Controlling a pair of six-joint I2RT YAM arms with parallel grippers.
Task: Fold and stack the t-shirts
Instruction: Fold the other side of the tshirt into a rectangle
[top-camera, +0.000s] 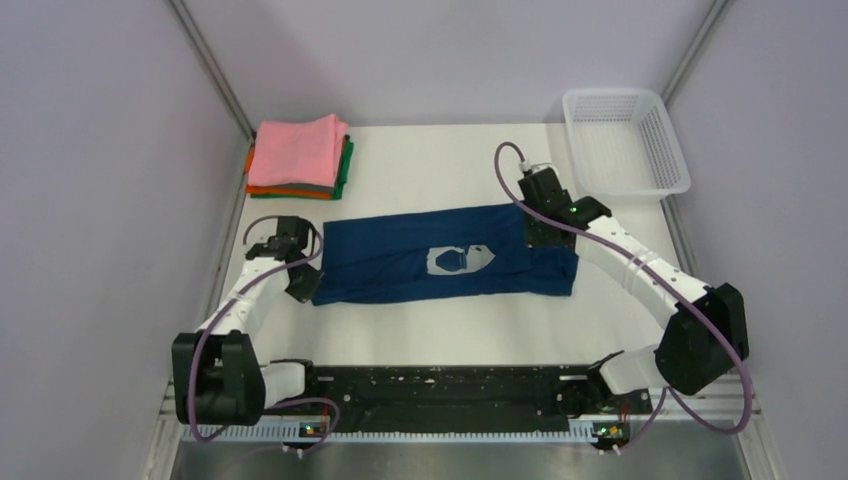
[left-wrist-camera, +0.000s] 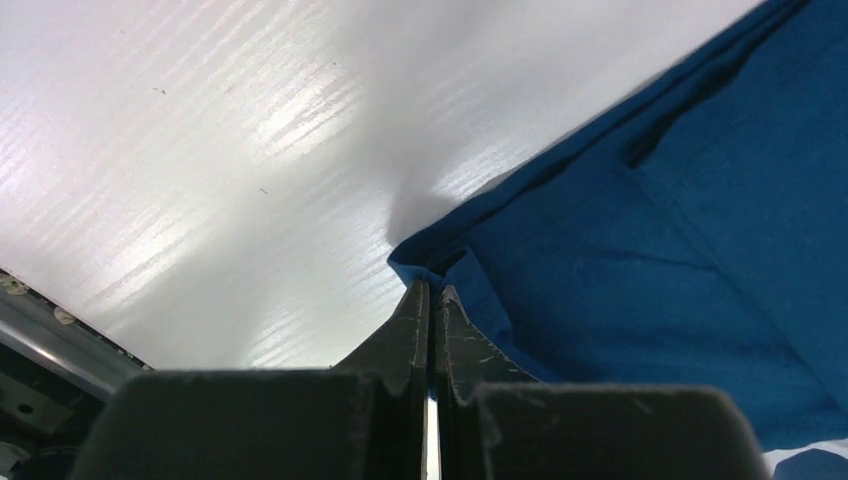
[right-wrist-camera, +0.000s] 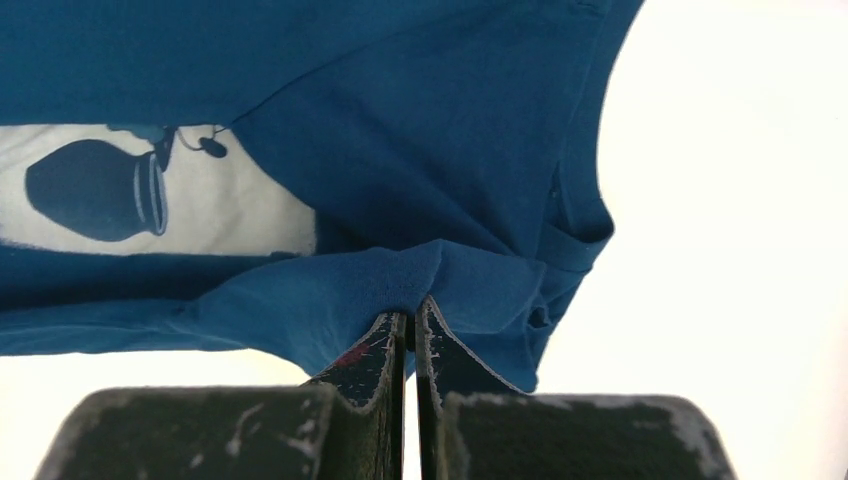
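Observation:
The dark navy t-shirt (top-camera: 400, 262) lies as a long folded band across the middle of the table, its white chest print (top-camera: 458, 260) facing up. At the shirt's left near corner, my left gripper (top-camera: 303, 284) is shut and pinches the cloth edge (left-wrist-camera: 432, 285). My right gripper (top-camera: 547, 243) is over the right end and is shut on a bunched fold of the shirt (right-wrist-camera: 410, 315). The print (right-wrist-camera: 230, 210) shows just beyond that fold. A stack of folded t-shirts (top-camera: 298, 152), pink on top with grey, green and orange beneath, sits at the back left.
A white mesh basket (top-camera: 625, 140) stands at the back right corner. Grey walls close in the left, right and back sides. The black rail with both arm bases (top-camera: 440, 395) runs along the near edge.

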